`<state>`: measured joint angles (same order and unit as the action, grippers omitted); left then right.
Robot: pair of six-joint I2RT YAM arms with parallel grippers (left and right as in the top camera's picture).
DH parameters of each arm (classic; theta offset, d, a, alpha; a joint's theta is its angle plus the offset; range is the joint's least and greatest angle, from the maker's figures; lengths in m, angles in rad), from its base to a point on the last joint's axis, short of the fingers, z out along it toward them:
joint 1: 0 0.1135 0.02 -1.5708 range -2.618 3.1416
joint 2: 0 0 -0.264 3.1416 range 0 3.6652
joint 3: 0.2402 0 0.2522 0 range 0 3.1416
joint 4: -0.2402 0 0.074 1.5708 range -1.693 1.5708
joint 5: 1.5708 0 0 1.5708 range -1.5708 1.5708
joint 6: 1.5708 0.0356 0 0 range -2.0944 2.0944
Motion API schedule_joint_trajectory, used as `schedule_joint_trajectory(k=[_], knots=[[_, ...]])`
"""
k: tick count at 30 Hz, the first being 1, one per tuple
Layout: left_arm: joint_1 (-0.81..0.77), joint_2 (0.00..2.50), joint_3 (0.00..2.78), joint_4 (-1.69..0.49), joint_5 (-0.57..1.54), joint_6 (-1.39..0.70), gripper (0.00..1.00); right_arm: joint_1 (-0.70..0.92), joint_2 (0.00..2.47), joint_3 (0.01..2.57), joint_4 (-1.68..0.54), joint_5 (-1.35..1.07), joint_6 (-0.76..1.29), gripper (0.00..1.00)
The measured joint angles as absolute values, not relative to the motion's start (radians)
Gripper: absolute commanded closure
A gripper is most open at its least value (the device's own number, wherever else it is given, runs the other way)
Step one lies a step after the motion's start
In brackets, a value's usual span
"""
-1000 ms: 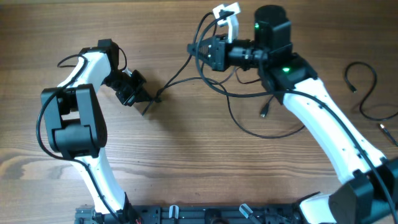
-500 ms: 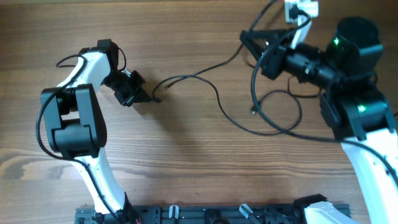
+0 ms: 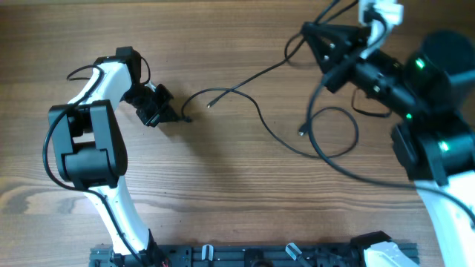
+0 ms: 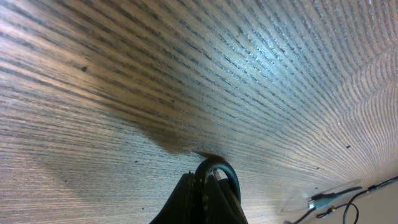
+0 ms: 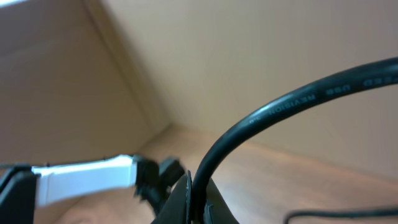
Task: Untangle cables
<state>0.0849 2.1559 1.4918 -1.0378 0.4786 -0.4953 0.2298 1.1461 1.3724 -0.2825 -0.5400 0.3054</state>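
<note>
The left pincer (image 3: 178,117) is the anchor here. In its own wrist view the left pincer (image 4: 208,182) is clenched, with a small black loop of the cables (image 4: 219,169) caught at its fingertips, low over the wooden counter (image 4: 186,74).

Just beside it, toward the right arm, a thin strand of the cables (image 3: 256,104) arcs away over the counter (image 3: 223,193), and a small loose plug (image 3: 210,104) lies close to that arc. Farther from the left pincer the strand sags toward the robot's base and runs into an open loop, where a second plug (image 3: 300,133) rests at the loop's near edge.

Farthest off, the right pincer (image 3: 312,35) is lifted well above the counter – clenched too, with a thick-looking cord (image 5: 280,99) passing across its closed tips (image 5: 189,186) and hanging down toward the left pincer.

My reading: the work looks partly done. The cords are drawn out long between the two pincers rather than bunched, but the loop and the crossing near it are left to open, and the separate cords are not yet laid apart.
</note>
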Motion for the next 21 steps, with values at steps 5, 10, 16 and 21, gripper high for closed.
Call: schedule_joint_trajectory(k=[5,10,16,21], knots=[[0.085,2.156,1.492,-1.037,0.477,-0.496,0.96,0.23,1.016,1.372,-0.3,-0.429,0.233,0.96],[0.085,2.156,1.492,-1.037,0.476,-0.496,0.96,0.23,0.941,1.372,-0.371,-0.332,0.124,0.96],[0.085,2.156,1.492,-1.038,0.476,-0.496,0.96,0.23,0.939,1.372,-0.504,-0.051,0.076,0.96],[0.085,2.156,1.492,-1.037,0.476,-0.495,0.96,0.233,0.965,1.372,-0.546,0.308,0.105,0.96]])
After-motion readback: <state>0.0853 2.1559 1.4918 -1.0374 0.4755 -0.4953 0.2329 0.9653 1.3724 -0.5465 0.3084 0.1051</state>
